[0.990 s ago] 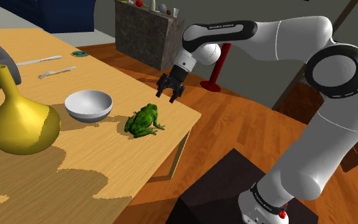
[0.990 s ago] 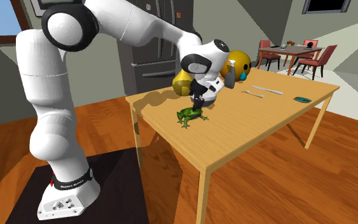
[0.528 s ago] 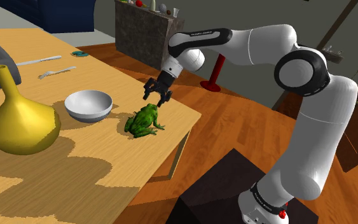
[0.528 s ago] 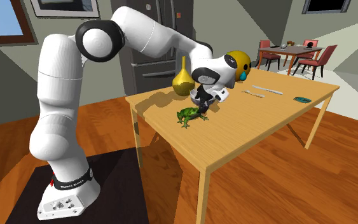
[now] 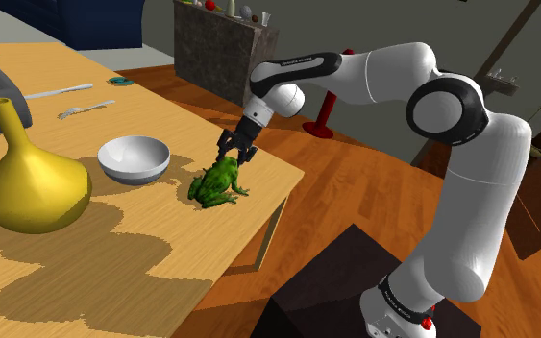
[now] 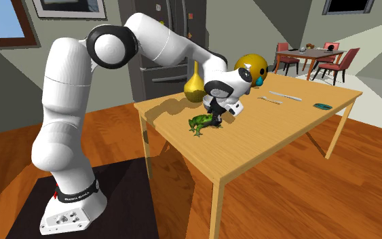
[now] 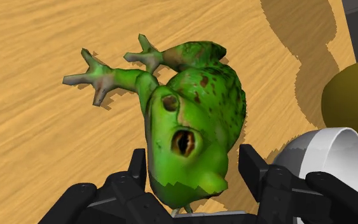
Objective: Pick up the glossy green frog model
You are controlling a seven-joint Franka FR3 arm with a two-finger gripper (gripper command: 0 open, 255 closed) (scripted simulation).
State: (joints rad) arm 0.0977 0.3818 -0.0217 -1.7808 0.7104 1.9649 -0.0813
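A glossy green frog [image 5: 217,182] with brown spots sits on the wooden table [image 5: 114,278] near its corner edge. My black gripper [image 5: 232,156] has come down onto the frog's head end from the arm's side. In the wrist view the frog [image 7: 193,127] lies between my fingers, and the gripper [image 7: 194,160] is still open around its head, one finger on each side. All of the frog's feet rest on the tabletop. In the second exterior view the gripper [image 6: 213,119] sits right against the frog [image 6: 199,123].
A white bowl [image 5: 134,158] stands just beyond the frog, and a big yellow gourd vase [image 5: 28,187] beyond that. A fork [image 5: 86,110], a knife [image 5: 57,92] and a small teal item [image 5: 119,82] lie farther back. The table edge drops off close beside the frog.
The arm was already close to the frog and came down on it. The fingers stood apart before and are still open around the frog's head.
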